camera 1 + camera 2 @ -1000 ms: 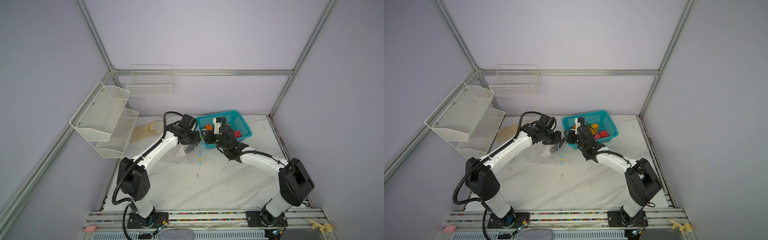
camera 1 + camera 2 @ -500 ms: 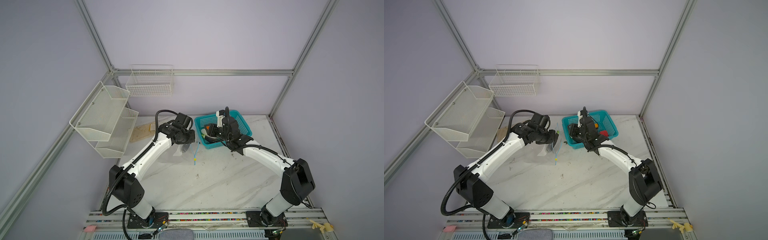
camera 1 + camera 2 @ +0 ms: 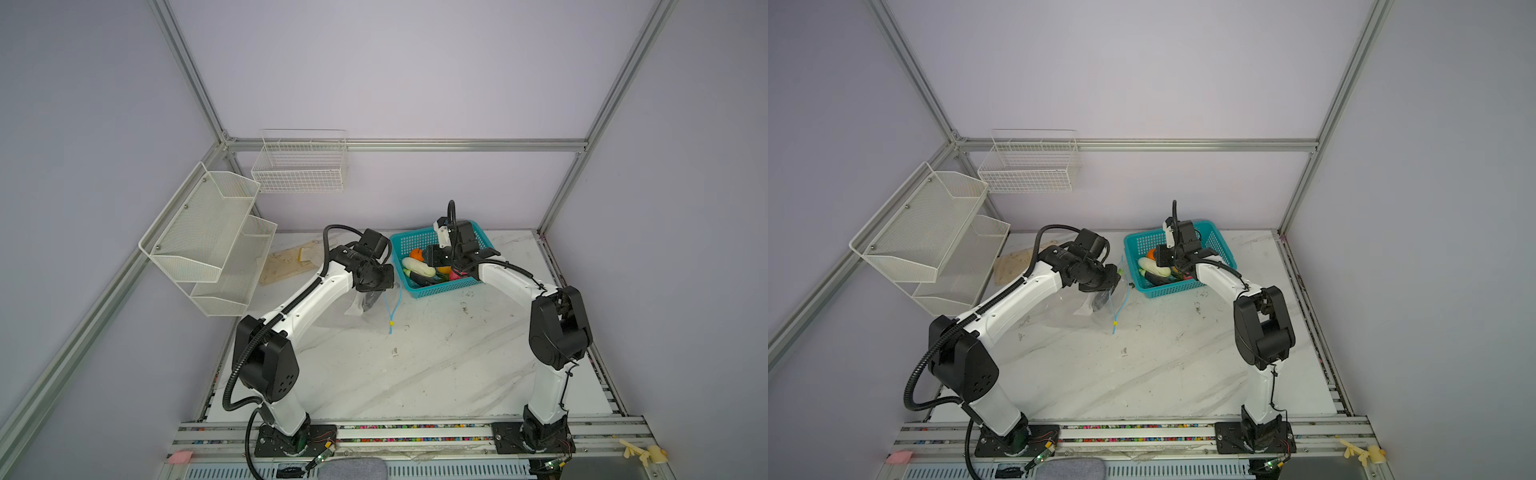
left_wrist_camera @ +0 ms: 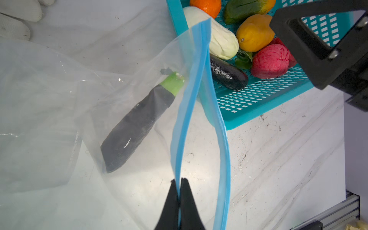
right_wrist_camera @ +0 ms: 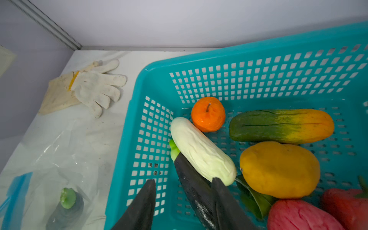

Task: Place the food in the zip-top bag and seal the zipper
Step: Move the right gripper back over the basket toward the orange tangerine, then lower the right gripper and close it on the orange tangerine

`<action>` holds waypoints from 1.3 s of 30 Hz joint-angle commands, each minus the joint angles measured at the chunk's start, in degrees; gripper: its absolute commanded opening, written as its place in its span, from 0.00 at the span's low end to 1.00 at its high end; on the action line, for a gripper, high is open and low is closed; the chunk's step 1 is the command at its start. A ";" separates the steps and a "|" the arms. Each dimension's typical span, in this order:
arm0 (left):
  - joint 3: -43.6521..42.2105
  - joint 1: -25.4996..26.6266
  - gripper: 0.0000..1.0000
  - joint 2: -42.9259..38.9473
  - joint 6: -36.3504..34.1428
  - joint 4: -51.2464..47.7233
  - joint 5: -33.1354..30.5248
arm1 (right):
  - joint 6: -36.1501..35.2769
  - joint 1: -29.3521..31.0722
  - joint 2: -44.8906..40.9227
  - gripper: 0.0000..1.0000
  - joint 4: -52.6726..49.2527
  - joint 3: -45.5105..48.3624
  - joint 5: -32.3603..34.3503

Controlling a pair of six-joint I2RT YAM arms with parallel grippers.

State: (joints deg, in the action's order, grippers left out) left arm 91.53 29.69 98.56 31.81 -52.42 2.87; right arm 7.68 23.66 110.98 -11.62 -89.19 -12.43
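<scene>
The white bench (image 3: 415, 374) carries everything. The biggest thing on it is the zip-top bag (image 4: 49, 103). It lies on the far half of the bench, just left of the teal basket (image 5: 258, 79). We think the bag is very light, thin, floppy and slippery, so its mouth will sag shut if nothing holds it up. The best place to hold it is the blue strip, which looks stiffer than the clear part.

The basket sits at the far side, a little right of the middle. Most of the food (image 3: 419, 267) is in it:
- a long green-and-orange piece (image 5: 278, 125)
- a yellow piece (image 5: 278, 169)
- a white piece (image 5: 199, 149)
- a pink piece (image 5: 298, 217)
- a red piece (image 5: 348, 203)
- a round orange piece (image 5: 208, 114)
- a dark eggplant (image 5: 191, 177)

Another eggplant (image 4: 135, 123) is already inside the bag. The pieces look light and smooth. The dark eggplant is long and round, so we think it is best pinched across its middle, or it may roll away.

The zipper (image 4: 191, 99) is open, with its two lips apart. The yellow slider tab (image 3: 391, 323) hangs at its near end.

The left gripper (image 4: 178, 182) is pressed together on one lip of the zipper and holds it up. The right gripper (image 5: 184, 180) is spread above the basket, with nothing between its fingers.
</scene>
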 commanded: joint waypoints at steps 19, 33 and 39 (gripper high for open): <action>4.98 -0.24 0.00 2.62 -0.70 2.50 4.07 | -7.64 -2.10 12.34 0.57 -6.77 -14.28 1.61; 5.30 -0.18 0.00 2.89 -0.74 2.50 3.80 | -3.20 -0.81 25.47 0.42 -4.37 -28.18 0.54; 5.39 -0.17 0.00 3.15 -0.79 2.51 3.81 | -2.76 -0.73 29.17 0.34 -5.47 -32.05 1.70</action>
State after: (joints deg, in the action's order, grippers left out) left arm 92.47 29.69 101.41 31.81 -51.40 5.87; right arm 4.64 22.61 138.08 -16.91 -119.07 -11.57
